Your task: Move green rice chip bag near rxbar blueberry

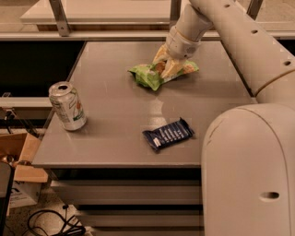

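One claw (167,64), far side of table (110,60), tight around green rice chip bag (148,76); rxbar blueberry (168,133) well apart, can (67,106) leftward.

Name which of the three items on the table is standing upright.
The silver soda can, near the left edge of the table, stands upright; the green rice chip bag, under the tool, and the rxbar blueberry lie flat.

silver soda can (67,106) upright at near-left of grey table (110,133). cardboard box (22,159) on floor, left of table. black cables (53,223) on floor at near left. pale shelf (106,11) with metal legs beyond far edge. gripper (167,68) at far-middle of table.
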You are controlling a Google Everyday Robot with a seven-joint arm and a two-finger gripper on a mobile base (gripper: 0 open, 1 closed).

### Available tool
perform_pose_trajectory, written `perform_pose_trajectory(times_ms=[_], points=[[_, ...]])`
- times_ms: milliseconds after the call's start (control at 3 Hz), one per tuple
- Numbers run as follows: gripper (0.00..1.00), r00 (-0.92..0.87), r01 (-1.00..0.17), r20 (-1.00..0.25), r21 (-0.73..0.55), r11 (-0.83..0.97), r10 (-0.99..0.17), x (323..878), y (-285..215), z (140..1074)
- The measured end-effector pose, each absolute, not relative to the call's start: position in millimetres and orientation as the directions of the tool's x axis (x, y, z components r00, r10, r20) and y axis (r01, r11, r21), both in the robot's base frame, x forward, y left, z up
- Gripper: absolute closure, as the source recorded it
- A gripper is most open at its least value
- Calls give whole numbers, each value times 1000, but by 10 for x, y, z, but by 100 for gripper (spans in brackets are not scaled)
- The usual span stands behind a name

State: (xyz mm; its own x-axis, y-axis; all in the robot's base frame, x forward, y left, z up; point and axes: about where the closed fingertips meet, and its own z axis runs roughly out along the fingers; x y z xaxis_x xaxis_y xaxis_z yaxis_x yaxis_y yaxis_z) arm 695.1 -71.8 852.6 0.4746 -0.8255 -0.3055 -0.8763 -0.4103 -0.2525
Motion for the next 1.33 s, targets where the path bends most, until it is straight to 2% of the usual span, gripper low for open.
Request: perform_pose_trajectory(times_ms=[667, 1333], points=[[100, 467, -869, -231, -299, -394, -853, 6772, -1007, 9150], [100, 446, -876, -210, -301, -376, -870, 6411, -1196, 9486]])
